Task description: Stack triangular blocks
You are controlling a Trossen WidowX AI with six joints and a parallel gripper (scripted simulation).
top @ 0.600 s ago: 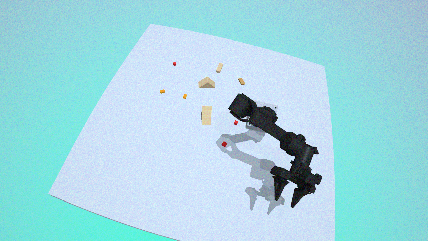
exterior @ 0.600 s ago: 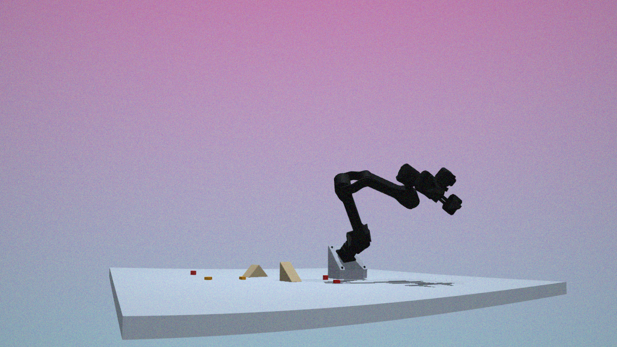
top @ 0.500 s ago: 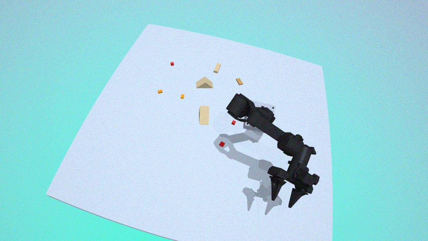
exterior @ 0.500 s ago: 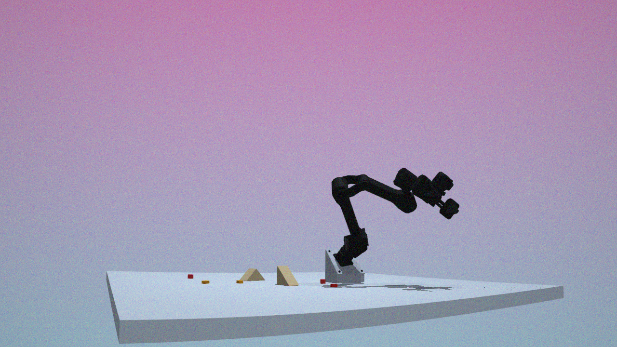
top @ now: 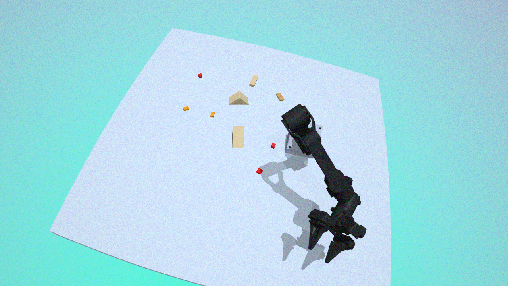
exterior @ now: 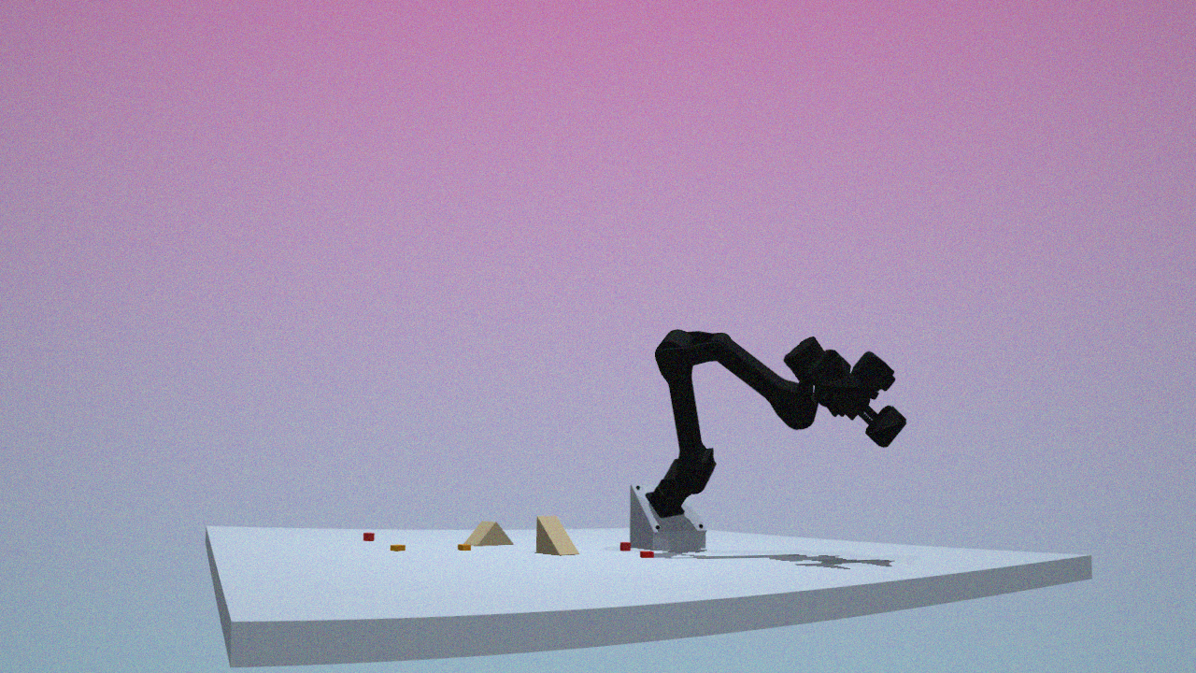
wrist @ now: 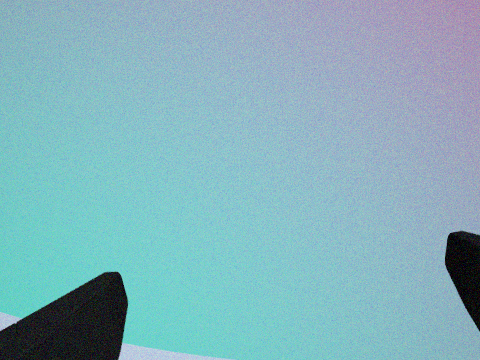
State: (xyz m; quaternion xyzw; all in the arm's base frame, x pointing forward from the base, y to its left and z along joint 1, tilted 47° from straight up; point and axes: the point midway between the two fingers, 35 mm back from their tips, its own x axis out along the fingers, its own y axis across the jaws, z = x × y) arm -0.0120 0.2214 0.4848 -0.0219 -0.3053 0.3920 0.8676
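High over the bench (top: 142, 199) near its front edge, the gripper (top: 324, 245) hangs released, well apart from both triangular blocks (top: 238, 98) (top: 238, 136).
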